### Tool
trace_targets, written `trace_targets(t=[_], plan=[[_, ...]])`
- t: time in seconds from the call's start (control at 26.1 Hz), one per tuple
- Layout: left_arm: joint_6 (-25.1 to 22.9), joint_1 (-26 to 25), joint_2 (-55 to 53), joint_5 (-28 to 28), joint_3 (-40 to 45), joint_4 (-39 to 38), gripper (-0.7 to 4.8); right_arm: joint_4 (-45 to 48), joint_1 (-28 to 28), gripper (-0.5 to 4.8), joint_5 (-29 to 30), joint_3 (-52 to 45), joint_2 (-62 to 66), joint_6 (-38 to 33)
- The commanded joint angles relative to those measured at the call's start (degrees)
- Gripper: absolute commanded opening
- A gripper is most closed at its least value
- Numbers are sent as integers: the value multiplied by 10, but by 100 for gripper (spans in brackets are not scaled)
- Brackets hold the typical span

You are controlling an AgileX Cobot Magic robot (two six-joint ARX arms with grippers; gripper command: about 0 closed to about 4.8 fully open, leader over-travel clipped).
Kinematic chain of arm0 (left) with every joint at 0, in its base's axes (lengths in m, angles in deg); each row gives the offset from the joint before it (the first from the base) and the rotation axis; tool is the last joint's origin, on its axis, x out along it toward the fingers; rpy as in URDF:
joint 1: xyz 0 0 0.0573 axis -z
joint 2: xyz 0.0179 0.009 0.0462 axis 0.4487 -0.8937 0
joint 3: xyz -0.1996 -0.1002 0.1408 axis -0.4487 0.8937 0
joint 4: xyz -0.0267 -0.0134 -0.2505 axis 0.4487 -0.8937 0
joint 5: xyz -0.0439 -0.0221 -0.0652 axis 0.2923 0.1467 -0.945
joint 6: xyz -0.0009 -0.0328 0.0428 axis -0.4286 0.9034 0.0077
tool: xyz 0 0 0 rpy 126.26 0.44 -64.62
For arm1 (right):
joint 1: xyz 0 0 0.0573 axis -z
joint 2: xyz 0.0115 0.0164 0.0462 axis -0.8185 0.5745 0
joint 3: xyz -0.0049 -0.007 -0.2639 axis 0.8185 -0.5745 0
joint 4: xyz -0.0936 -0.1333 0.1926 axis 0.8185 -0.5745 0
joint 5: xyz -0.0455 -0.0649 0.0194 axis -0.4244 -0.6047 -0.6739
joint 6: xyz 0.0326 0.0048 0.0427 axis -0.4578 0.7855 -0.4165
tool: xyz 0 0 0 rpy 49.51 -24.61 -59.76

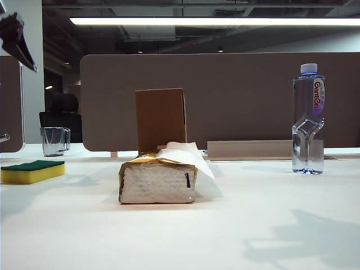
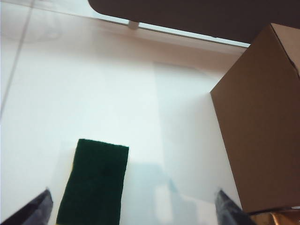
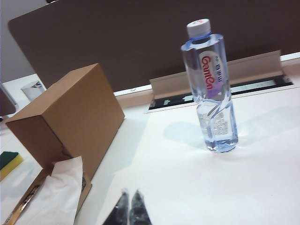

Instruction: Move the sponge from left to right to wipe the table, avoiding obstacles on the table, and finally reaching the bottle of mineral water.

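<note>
sponge (image 1: 32, 171): far left of the white table (image 1: 253, 225), flat, green scouring side up, yellow foam below. Nothing touching it. Left wrist view shows only the green top (image 2: 93, 186); right wrist view catches just a corner (image 3: 8, 161) behind the box.
glass mug (image 1: 54, 140): behind the sponge, at the table's far edge, upright. Clear only in the exterior view; a blurred bit shows in the right wrist view.
left gripper (image 2: 136, 208): above the table, looking down; two dark fingertips (image 2: 35, 208) stand wide apart, the sponge showing between them on the table below. Sponge lies just beside one fingertip, apart from it. The dark shape at the exterior view's upper-left corner is this arm.
cardboard box (image 1: 160, 119): upright, centre, behind the tissue pack. Left wrist view shows its side (image 2: 262, 122) next to the other fingertip; right wrist view shows top and side (image 3: 70, 117).
tissue pack (image 1: 157, 180): gold wrap, in front of the box, white sheet sticking out. Right wrist view sees the sheet (image 3: 58, 192) from above.
right gripper (image 3: 130, 208): pincer closed, tips together, empty, over bare table. Not seen in the exterior view.
bottle of mineral water (image 1: 308, 119): upright at far right, well apart from the sponge. Red lettering readable in the right wrist view (image 3: 211, 89).
partition: dark panel behind the table.
</note>
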Motion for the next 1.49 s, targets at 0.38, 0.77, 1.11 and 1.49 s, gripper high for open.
trace_targets(t=[0.38, 0.77, 1.11, 1.49], plan=[[-46, -13, -191, -20, -60, -30, 479, -17, 0, 83, 36, 5, 8, -34], [-71, -13, -262, 9, -107, -27, 479, -11, 0, 160, 59, 5, 64, -33], [-87, -13, -323, 22, -163, -68, 479, -12, 0, 159, 59, 5, 64, -31], [-102, -12, -331, 22, -162, -80, 479, -16, 0, 158, 68, 5, 64, -32]])
